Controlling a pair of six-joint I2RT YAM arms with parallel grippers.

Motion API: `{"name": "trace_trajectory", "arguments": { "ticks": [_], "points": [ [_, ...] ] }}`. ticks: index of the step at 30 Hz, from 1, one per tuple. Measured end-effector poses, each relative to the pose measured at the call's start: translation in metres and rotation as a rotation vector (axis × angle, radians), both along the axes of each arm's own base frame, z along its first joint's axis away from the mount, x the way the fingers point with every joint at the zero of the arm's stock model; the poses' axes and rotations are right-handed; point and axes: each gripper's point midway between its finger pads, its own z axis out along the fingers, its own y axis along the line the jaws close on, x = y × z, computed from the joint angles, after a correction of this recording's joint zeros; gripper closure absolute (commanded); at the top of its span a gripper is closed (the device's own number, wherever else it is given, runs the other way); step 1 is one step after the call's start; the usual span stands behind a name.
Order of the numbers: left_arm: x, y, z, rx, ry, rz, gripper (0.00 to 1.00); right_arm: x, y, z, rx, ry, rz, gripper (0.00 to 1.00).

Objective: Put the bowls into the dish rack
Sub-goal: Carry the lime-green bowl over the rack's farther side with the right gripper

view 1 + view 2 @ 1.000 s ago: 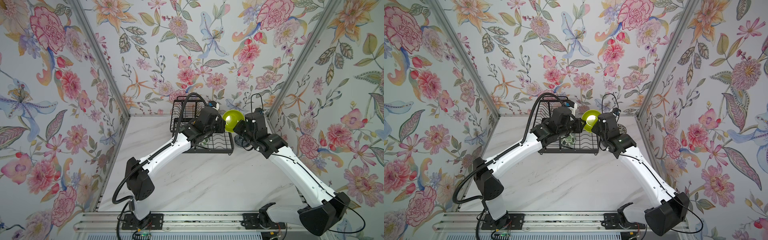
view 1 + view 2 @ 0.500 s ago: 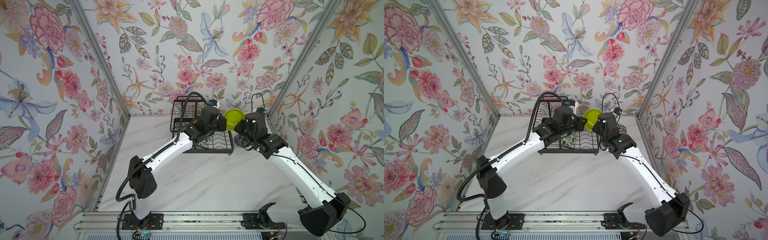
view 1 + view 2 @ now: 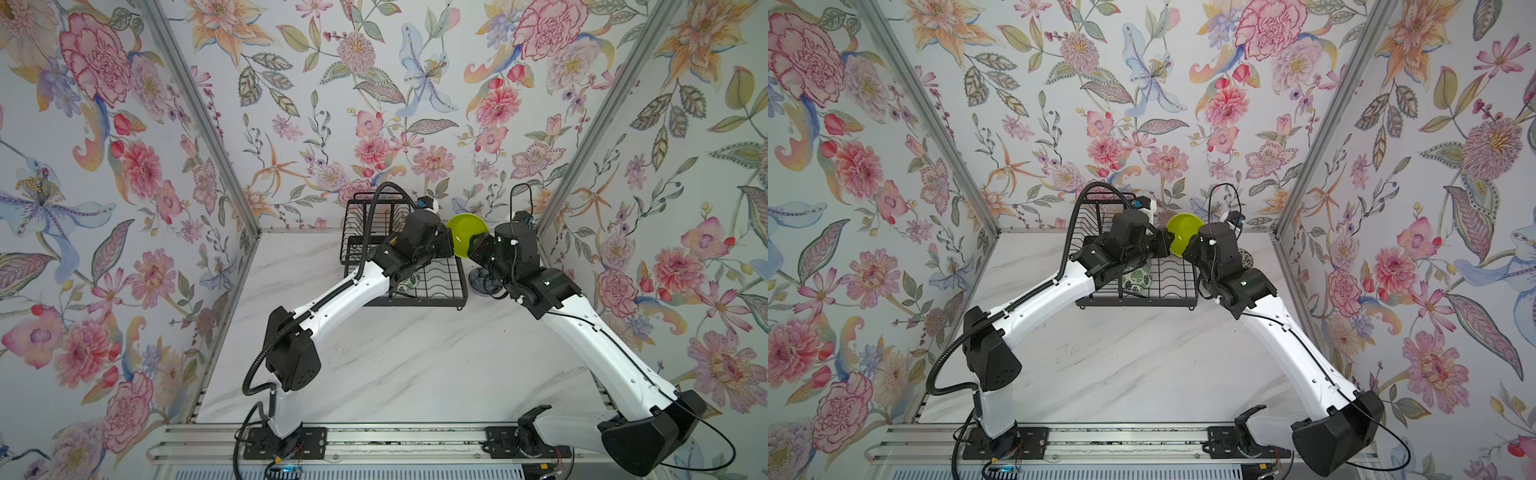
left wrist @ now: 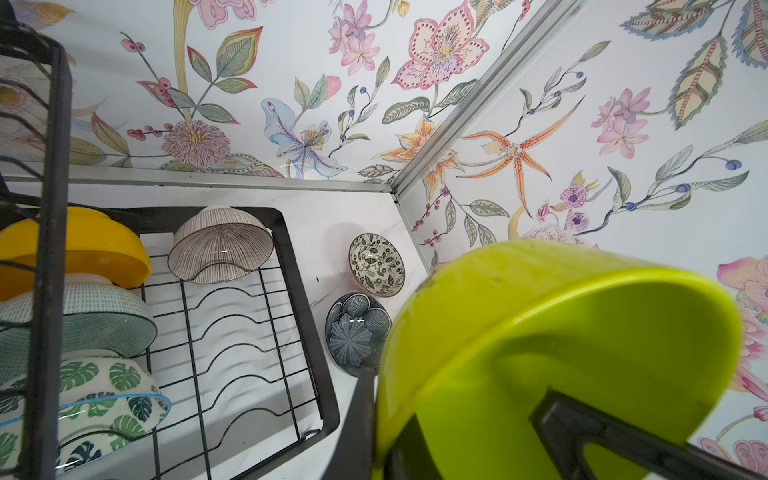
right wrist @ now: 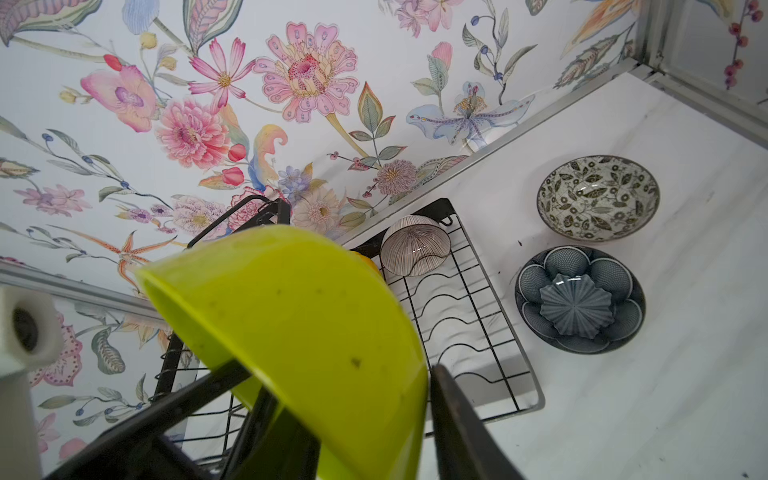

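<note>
Firstly, the fingers: the left gripper (image 4: pixel 453 390) was clamped on the rim of the lime green bowl (image 4: pixel 561 332). One of its fingers (image 4: pixel 582 428) was inside the cup and the other against the outer wall. The right gripper (image 5: pixel 340 368) had its jaws apart with the same bowl's wall between them. One of its fingers (image 5: pixel 457 415) sat just beside the rim; whether it touched could not be told. In both top views the lime green bowl (image 3: pixel 466 232) (image 3: pixel 1183 237) hung tilted on edge, clear of the table, between the two wrist heads and over the far right corner of the rack. Count: seven bowls, one dish rack (image 4: pixel 297 291), two grippers. The rack's lower tray held four bowls. The yellow bowl (image 4: pixel 83 249), the pale aqua bowl (image 4: pixel 83 324) and the leaf-print bowl (image 4: pixel 95 395) lay tipped in a row along one side. The ribbed bowl (image 4: pixel 220 245) lay tipped mouth-down at the far corner. The wavy slots between the row and the rim showed bare wire. The raised basket (image 3: pixel 365 216) stood at the rack's far left end. Two bowls sat upright on the marble table (image 3: pixel 415 353), just beside the rack's right side and close together. The black-and-white patterned bowl (image 5: pixel 598 197) was the farther of the two and the dark blue floral bowl (image 5: pixel 579 299) the nearer.
</note>
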Motion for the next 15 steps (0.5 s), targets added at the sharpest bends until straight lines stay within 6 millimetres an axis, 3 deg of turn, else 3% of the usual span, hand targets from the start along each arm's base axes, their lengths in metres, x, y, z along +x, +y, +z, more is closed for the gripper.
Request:
{"name": "trace_trajectory", "arguments": {
  "ticks": [5, 7, 15],
  "points": [
    [0.009, -0.001, 0.008, -0.010, -0.024, 0.032, 1.00, -0.004, -0.012, 0.013, 0.056, -0.023, -0.022, 0.19],
    [0.015, 0.002, 0.011, -0.010, -0.034, 0.059, 1.00, -0.005, -0.016, 0.019, 0.076, -0.032, -0.032, 0.01],
    [0.035, 0.019, 0.027, 0.007, -0.112, 0.177, 1.00, -0.006, -0.037, 0.058, 0.262, -0.080, -0.098, 0.01]
  ]
}}
